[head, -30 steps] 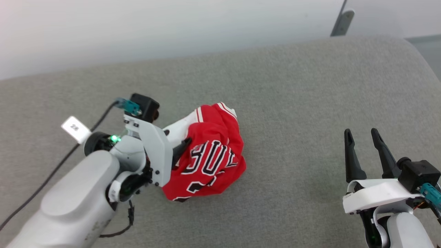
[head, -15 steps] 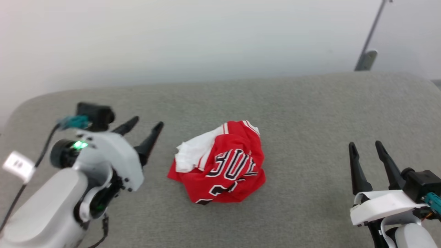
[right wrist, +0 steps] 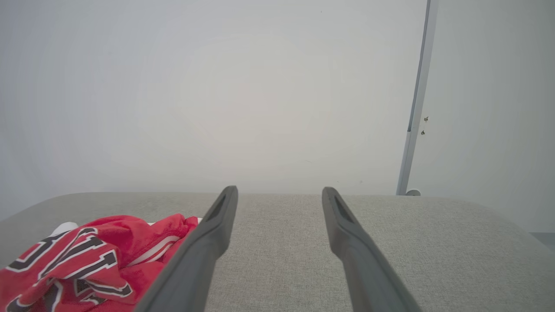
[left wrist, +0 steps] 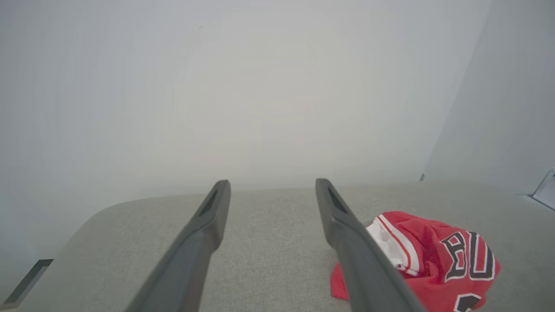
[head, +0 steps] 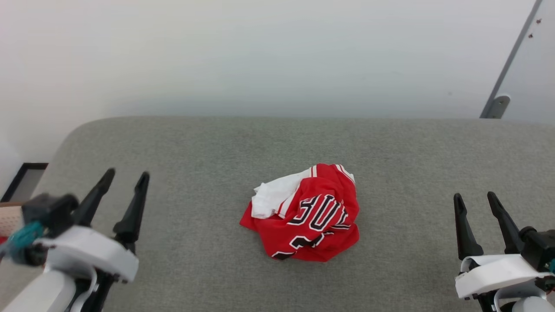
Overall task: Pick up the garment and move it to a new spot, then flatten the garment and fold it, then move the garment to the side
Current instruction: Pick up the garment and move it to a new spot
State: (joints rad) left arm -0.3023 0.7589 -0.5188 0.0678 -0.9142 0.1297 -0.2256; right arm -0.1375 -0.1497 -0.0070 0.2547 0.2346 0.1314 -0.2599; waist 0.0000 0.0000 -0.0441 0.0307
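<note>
Head view: I see the garment (head: pixel 305 214) crumpled mid-frame on the grey surface (head: pixel 390 151). Left end effector (head: pixel 128 173) lower left, right end effector (head: pixel 474 196) lower right, both spread open, empty. Left wrist: garment lower right. Right wrist: garment lower left.

The garment (head: pixel 308 216) lies mid-tabletop (head: pixel 195 147) — a wall (head: pixel 260 56) behind. The left tool (head: pixel 128 173) stands well left of it, the right tool (head: pixel 474 196) well right.
</note>
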